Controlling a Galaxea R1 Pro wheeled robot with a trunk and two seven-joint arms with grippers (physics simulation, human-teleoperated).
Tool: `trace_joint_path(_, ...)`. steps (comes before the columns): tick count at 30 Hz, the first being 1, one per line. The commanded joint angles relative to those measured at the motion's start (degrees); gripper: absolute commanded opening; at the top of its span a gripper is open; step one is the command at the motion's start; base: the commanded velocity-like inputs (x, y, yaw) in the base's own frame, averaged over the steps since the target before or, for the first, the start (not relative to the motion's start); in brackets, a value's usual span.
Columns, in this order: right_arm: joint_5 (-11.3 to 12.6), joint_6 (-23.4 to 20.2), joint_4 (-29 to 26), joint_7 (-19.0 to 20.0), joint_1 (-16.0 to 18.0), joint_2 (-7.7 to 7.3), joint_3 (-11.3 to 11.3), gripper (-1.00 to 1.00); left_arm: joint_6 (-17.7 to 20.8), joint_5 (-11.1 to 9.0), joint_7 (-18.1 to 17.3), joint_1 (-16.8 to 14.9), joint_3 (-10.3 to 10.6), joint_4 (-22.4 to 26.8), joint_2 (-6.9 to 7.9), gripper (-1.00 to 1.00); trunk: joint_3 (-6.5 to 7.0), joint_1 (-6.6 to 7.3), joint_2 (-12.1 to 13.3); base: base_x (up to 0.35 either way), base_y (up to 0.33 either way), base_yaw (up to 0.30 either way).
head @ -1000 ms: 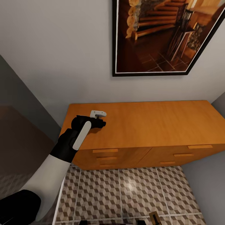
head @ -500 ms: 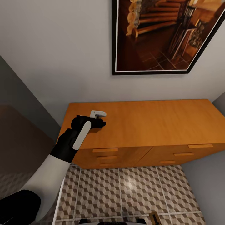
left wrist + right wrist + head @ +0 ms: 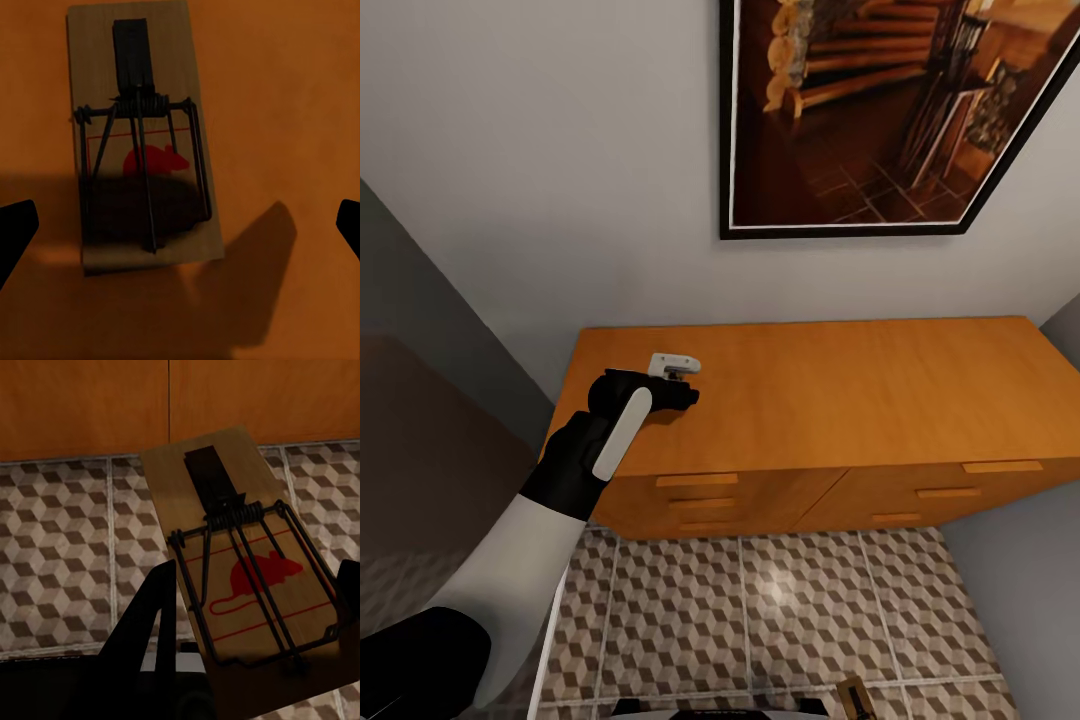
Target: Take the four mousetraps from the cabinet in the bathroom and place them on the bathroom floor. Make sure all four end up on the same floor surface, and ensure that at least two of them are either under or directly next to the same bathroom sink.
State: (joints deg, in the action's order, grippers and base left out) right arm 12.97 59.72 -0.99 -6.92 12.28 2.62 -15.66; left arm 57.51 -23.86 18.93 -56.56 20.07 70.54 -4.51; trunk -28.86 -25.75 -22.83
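My left gripper (image 3: 680,388) hovers over the left part of the orange-brown cabinet (image 3: 840,390). In the left wrist view it (image 3: 180,229) is open, its black fingertips (image 3: 15,234) spread wide. A mousetrap (image 3: 142,150) lies flat on the cabinet top (image 3: 285,90) between and just ahead of them. My right gripper (image 3: 251,600) is shut on a second mousetrap (image 3: 240,562), held tilted above the cube-patterned floor (image 3: 60,547) in front of the cabinet's front (image 3: 90,405). An end of that mousetrap (image 3: 852,697) peeks in at the head view's lower edge.
A large framed picture (image 3: 860,110) hangs on the wall above the cabinet. A grey wall (image 3: 1020,580) closes the right side and a dark panel (image 3: 420,450) the left. Tiled floor (image 3: 760,610) lies between me and the drawers.
The head view has shifted very slightly. Neither arm nor either mousetrap has visibly moved.
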Motion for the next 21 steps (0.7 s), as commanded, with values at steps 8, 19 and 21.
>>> trace_joint_path(8,0.19,0.13,0.03,-0.47,0.03,0.01,-0.51,-1.00,0.15,-0.61,0.59,-0.05,0.06,0.03,0.02,1.00,-0.34,-0.03,-0.09,0.000,0.000,0.000)
trace_joint_path(19,0.21,0.13,0.01,-0.47,0.03,0.01,-0.51,-1.00,0.15,-0.66,0.59,-0.05,0.06,-0.24,-0.01,1.00,-1.04,-0.03,-0.09,0.000,0.000,0.000)
trace_joint_path(21,0.21,0.13,0.02,-0.47,0.03,0.01,-0.51,-1.00,0.15,-0.67,0.59,-0.05,0.06,-0.28,0.01,1.00,-1.17,-0.03,-0.09,0.000,0.000,0.000)
